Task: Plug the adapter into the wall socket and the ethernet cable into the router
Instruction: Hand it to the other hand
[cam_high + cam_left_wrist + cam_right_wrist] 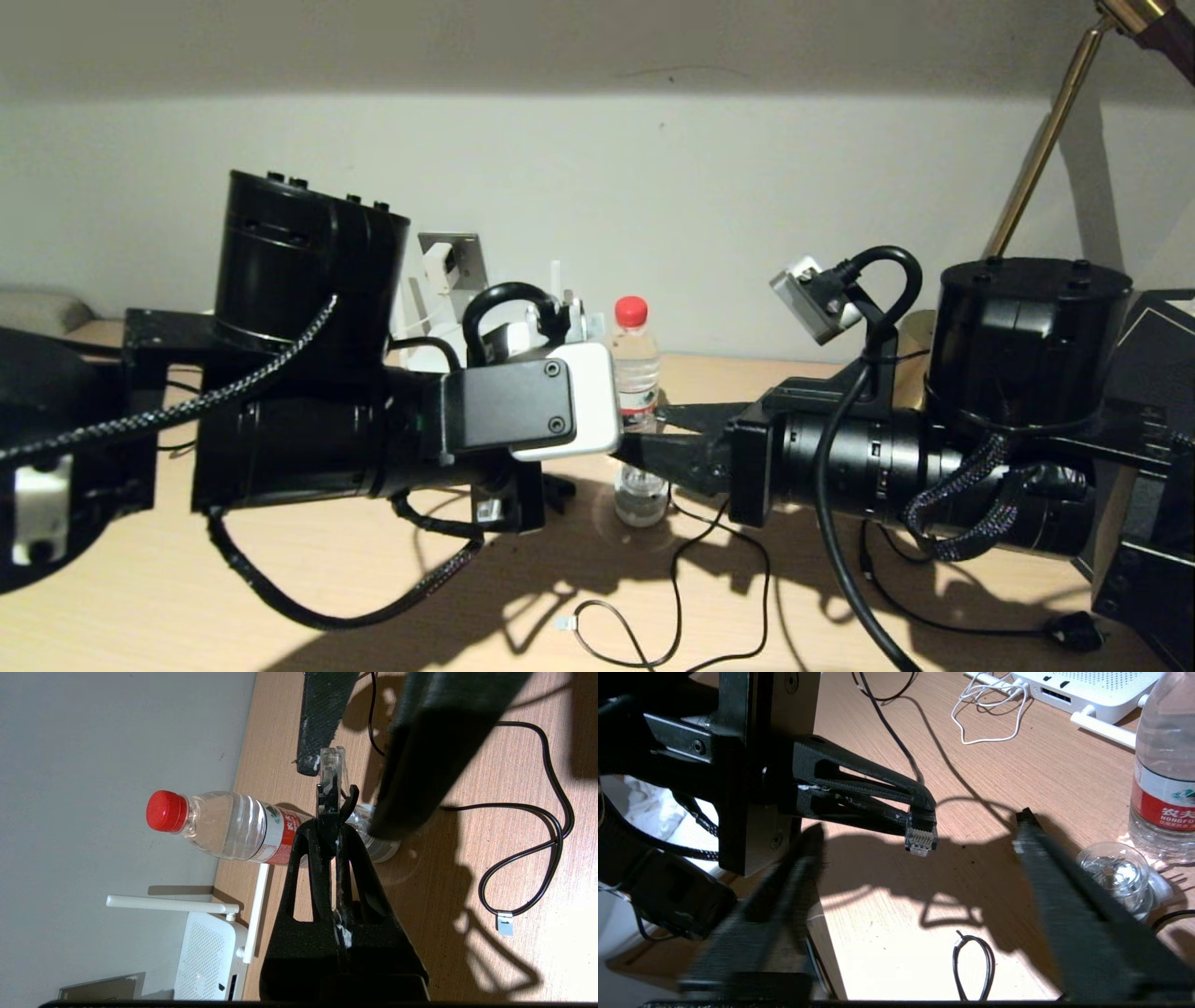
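Observation:
My left gripper (334,812) is shut on the ethernet cable's black plug, whose clear tip (332,765) sticks out past the fingers. From the right wrist view the plug (920,837) hangs above the table, gold contacts showing. My right gripper (917,823) faces it, open wide, one finger on each side of the plug without touching it. The white router (210,956) lies by the wall, its dark port slot (1055,694) showing. In the head view a small white block, the adapter (439,266), sits on the grey wall socket (462,245).
A clear water bottle (635,373) with a red cap stands on the wooden table (280,644) right behind the two grippers. A thin black USB-tipped cable (504,921) loops across the table in front. A loose white cord (990,714) lies before the router. A brass lamp pole (1036,159) rises at far right.

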